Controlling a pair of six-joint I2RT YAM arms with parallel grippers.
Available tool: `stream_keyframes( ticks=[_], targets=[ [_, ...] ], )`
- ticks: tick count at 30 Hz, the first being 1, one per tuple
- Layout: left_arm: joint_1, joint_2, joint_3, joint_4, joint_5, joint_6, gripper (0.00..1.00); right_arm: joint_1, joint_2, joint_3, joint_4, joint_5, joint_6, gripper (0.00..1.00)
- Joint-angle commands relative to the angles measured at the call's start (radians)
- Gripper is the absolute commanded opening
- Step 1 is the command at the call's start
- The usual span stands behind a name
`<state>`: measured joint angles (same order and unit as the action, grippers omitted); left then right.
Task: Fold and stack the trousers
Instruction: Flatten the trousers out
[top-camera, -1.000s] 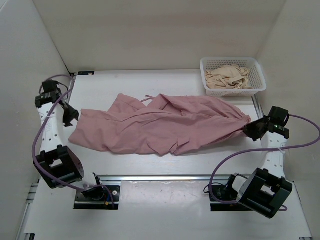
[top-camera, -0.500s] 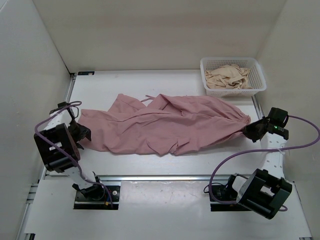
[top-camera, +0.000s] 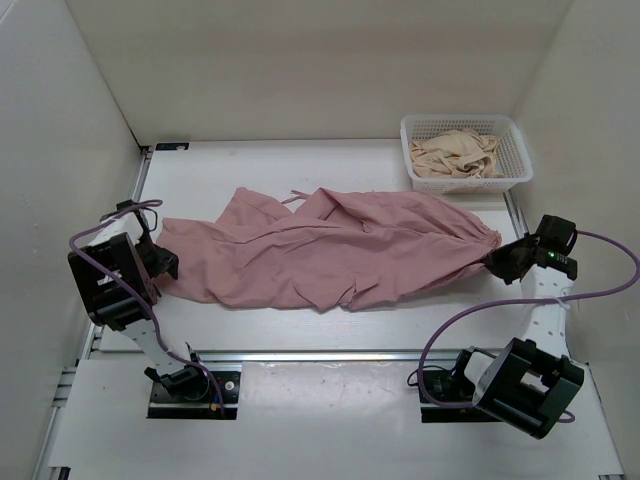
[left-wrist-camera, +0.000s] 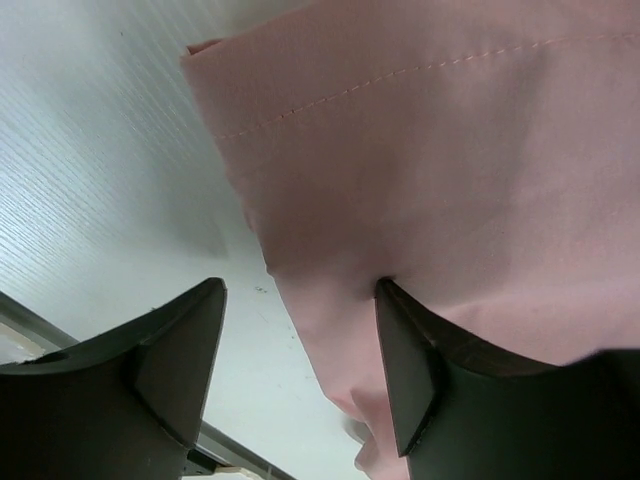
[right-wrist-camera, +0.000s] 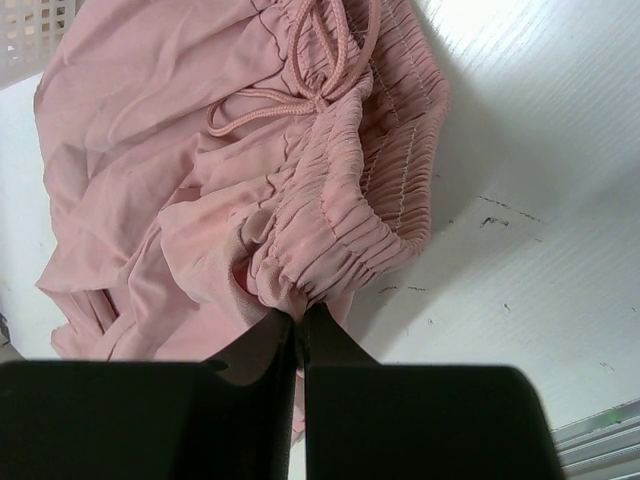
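Pink trousers (top-camera: 320, 250) lie spread across the table, legs to the left, elastic waistband to the right. My right gripper (top-camera: 497, 262) is shut on the gathered waistband (right-wrist-camera: 340, 225), with the drawstring (right-wrist-camera: 310, 85) just above it. My left gripper (top-camera: 160, 265) is open at the hem of the left leg. In the left wrist view the leg's side edge lies between the jaws (left-wrist-camera: 300, 330), against the right finger (left-wrist-camera: 410, 360). The left finger (left-wrist-camera: 175, 355) stands over bare table.
A white basket (top-camera: 512, 180) holding beige cloth (top-camera: 455, 152) stands at the back right. White walls close in the table on the left, back and right. A metal rail (top-camera: 330, 353) runs along the near edge.
My left arm has come almost straight down by the trouser leg hem and now sits low with its open jaws around the cloth edge. The right gripper has stayed put.
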<state>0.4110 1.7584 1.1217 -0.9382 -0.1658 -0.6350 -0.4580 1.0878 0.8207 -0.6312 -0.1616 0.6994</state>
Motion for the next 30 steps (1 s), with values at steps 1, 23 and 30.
stream_keyframes(
  ticks=[1, 23, 30],
  targets=[
    [0.003, -0.056, 0.020, 0.022, -0.006, 0.017, 0.73, 0.001, -0.019, 0.024, 0.001, -0.036, -0.012, 0.00],
    [0.034, 0.117, 0.199, 0.041, -0.086, 0.060, 1.00, 0.001, -0.046, 0.037, -0.036, -0.046, -0.012, 0.00],
    [0.084, 0.196, 0.234, 0.041, -0.026, 0.081, 0.80, 0.001, -0.055, 0.037, -0.045, -0.046, -0.012, 0.00]
  ],
)
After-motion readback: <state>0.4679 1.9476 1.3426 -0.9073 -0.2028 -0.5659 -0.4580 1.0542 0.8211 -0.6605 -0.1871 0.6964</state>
